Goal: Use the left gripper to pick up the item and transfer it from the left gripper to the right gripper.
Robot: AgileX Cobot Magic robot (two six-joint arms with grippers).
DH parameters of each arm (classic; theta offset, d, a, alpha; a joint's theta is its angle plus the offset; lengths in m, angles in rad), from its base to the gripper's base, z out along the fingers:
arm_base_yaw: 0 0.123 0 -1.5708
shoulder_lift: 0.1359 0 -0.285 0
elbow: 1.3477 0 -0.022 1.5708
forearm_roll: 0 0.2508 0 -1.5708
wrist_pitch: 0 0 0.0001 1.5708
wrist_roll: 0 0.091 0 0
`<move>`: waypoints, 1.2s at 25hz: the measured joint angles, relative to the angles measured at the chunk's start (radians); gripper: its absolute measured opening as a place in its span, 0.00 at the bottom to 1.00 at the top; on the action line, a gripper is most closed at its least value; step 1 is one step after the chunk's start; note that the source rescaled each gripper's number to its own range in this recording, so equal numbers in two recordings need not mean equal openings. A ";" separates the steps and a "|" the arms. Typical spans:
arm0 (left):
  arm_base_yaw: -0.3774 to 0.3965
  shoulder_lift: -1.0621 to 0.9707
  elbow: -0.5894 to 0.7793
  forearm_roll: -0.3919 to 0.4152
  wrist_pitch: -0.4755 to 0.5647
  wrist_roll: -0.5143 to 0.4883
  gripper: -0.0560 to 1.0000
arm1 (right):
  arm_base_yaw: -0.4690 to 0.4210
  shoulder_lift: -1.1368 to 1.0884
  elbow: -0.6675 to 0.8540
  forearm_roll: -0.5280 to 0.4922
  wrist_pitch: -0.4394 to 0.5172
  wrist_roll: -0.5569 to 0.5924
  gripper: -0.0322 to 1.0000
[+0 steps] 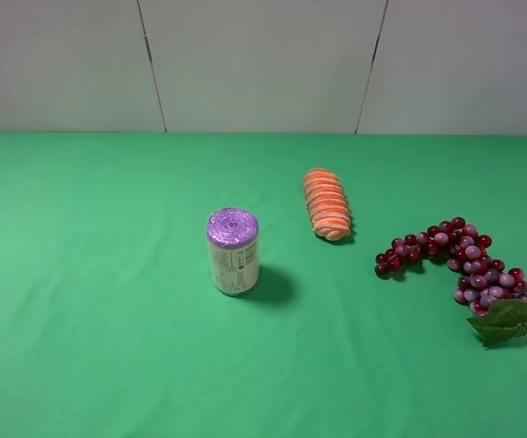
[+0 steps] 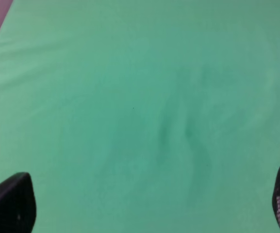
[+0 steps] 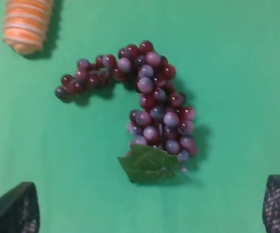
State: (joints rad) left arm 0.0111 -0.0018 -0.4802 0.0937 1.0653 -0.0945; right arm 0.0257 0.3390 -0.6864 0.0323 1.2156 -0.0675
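Observation:
The item, a curved bunch of dark red and purple grapes (image 1: 469, 260) with a green leaf (image 1: 503, 321) at its near end, lies on the green cloth at the right. It lies whole in the middle of the right wrist view (image 3: 152, 104), leaf (image 3: 148, 164) included. My right gripper (image 3: 149, 206) hangs above it, open and empty; only its two fingertips (image 3: 13, 211) show. My left gripper (image 2: 147, 201) is open over bare green cloth, only its fingertips (image 2: 11, 204) showing. Neither arm appears in the exterior high view.
A purple-topped white can (image 1: 233, 251) stands upright left of centre. An orange ridged bread-like piece (image 1: 326, 203) lies in the middle, also in the right wrist view (image 3: 27, 23). The green cloth (image 1: 99, 347) covers the table to a white back wall.

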 joint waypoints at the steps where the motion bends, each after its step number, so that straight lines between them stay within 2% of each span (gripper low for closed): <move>1: 0.000 0.000 0.000 0.000 0.000 0.000 0.97 | 0.000 -0.044 0.022 0.004 -0.011 0.000 1.00; 8: 0.000 0.000 0.000 0.000 0.000 0.000 0.97 | 0.000 -0.333 0.117 0.034 -0.062 0.008 1.00; 12: 0.000 0.000 0.000 0.000 0.000 0.000 0.97 | 0.000 -0.344 0.146 0.033 -0.075 0.037 1.00; 18: 0.000 0.000 0.000 0.000 0.000 0.000 0.97 | 0.000 -0.345 0.180 -0.012 -0.174 0.048 1.00; 30: 0.000 0.000 0.000 0.000 0.000 0.000 0.97 | 0.000 -0.345 0.187 -0.022 -0.193 0.052 1.00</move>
State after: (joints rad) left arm 0.0111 -0.0018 -0.4802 0.0937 1.0653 -0.0945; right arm 0.0257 -0.0060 -0.4998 0.0103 1.0223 -0.0159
